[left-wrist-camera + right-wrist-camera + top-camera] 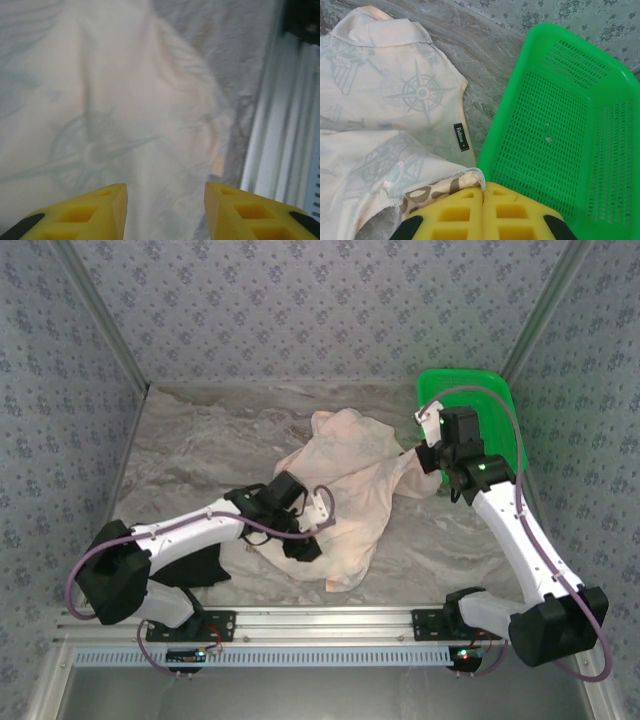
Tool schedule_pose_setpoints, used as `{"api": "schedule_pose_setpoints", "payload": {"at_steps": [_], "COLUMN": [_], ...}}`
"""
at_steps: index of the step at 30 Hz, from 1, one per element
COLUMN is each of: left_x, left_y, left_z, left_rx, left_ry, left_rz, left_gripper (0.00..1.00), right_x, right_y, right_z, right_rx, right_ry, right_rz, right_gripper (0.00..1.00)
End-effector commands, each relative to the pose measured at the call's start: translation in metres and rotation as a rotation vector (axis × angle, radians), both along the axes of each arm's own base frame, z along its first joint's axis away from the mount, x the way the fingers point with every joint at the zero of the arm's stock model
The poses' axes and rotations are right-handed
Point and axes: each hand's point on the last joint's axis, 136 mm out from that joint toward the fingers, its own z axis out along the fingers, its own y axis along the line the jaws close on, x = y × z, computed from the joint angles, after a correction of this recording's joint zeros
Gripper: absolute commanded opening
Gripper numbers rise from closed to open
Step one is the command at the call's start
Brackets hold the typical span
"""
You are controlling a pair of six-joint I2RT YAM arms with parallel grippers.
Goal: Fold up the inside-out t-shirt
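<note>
Two arms are at the cloth, but none of the folding is done yet, as far as I can judge. The inside-out t-shirt (345,480) lies in a rumpled heap in the middle of the overhead view, on the marbled table (200,440). Its pale reverse faces up and the compass prints show faintly through. No edge is squared, no sleeve is tucked, and no crease is laid.

The left gripper (318,508) hangs over the heap's lower left part. In its wrist view the yellow fingers (100,212) stand spread apart with nothing between them, only fabric below and the aluminium rail (280,125) at the right edge of the frame.

The right gripper (432,455) sits at the shirt's right side, just beside the green basket (500,410). Its wrist view shows the pads pressed together, and a stitched hem runs right into the seam between them, so it looks to be pinching a corner of the shirt. The small dark neck label (461,136) lies in the centre of that frame, close to the basket's wall.

A plain black garment (200,570) rests under the left arm at the lower left.

What is left, I would say, is nearly everything: spread the shirt flat, smooth it, bring in the sleeves and sides, then fold it over.
</note>
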Motion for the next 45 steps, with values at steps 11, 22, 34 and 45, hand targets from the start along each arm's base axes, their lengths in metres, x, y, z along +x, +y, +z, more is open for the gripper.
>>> {"api": "schedule_pose_setpoints", "payload": {"at_steps": [11, 22, 34, 45], "left_x": [-0.074, -0.077, -0.054, -0.030], "left_y": [-0.056, -0.028, -0.011, -0.015], "left_z": [-0.035, -0.078, -0.110, 0.019], "left_rx": [0.035, 0.200, 0.359, 0.081], "left_ry": [-0.327, -0.296, -0.354, -0.448], "left_rz": [-0.573, -0.606, -0.527, -0.328], "left_gripper": [0.43, 0.31, 0.40, 0.00], "right_x": [0.001, -0.004, -0.003, -0.009], "right_y": [0.003, -0.003, -0.003, 0.001], "right_z": [-0.018, -0.016, -0.018, 0.002], "right_rx": [0.031, 0.031, 0.040, 0.005], "right_ry": [0.053, 0.045, 0.045, -0.035], "right_rz": [0.010, -0.004, -0.001, 0.034], "right_gripper": [0.00, 0.00, 0.00, 0.00]}}
